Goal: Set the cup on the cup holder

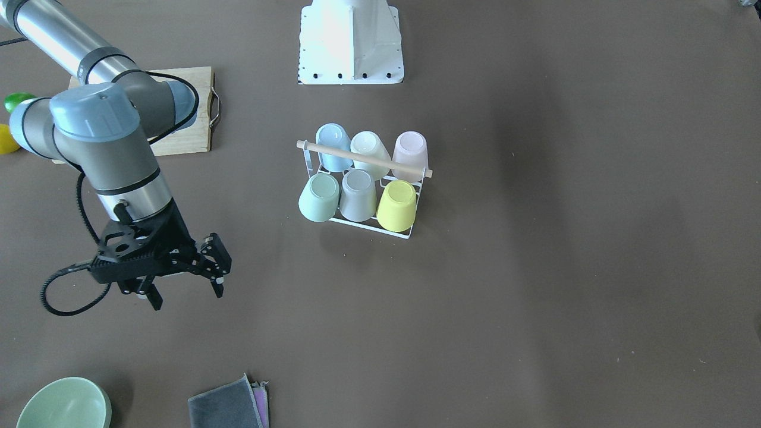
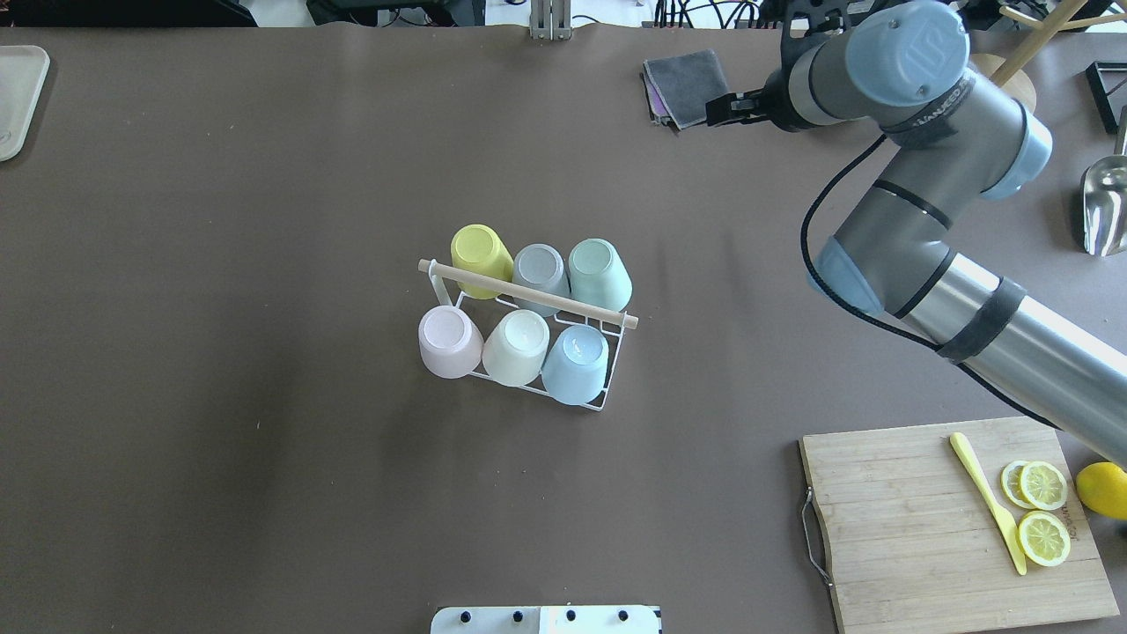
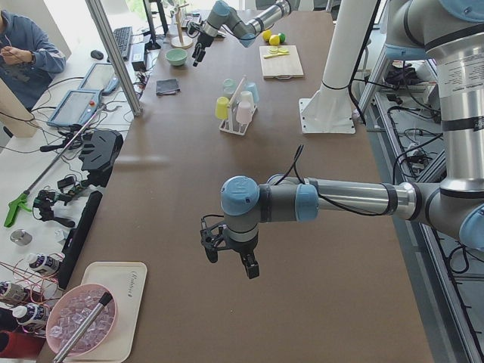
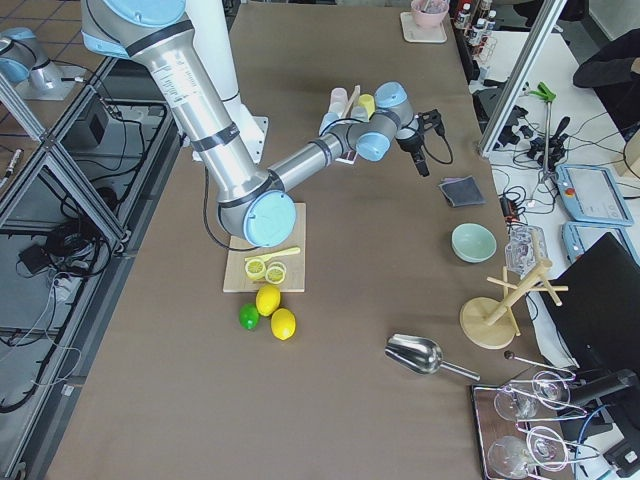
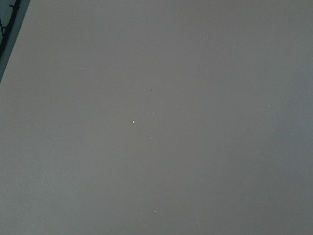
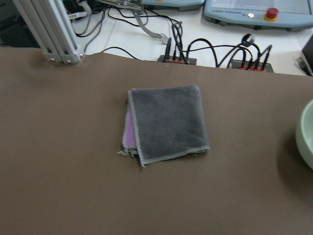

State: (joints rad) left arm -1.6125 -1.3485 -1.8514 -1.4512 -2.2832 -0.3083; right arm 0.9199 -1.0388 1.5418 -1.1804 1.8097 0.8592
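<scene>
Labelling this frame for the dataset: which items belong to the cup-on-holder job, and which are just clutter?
Job: cup holder; six cups upturned on it; right gripper, open and empty.
Clutter: cutting board; lemon slices; yellow knife; folded cloths; green bowl; metal scoop.

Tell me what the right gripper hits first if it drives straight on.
Most likely the folded grey cloth: it sits centred in the wrist view of the right gripper. Depth is unclear; the table just short of it is possible.
</scene>
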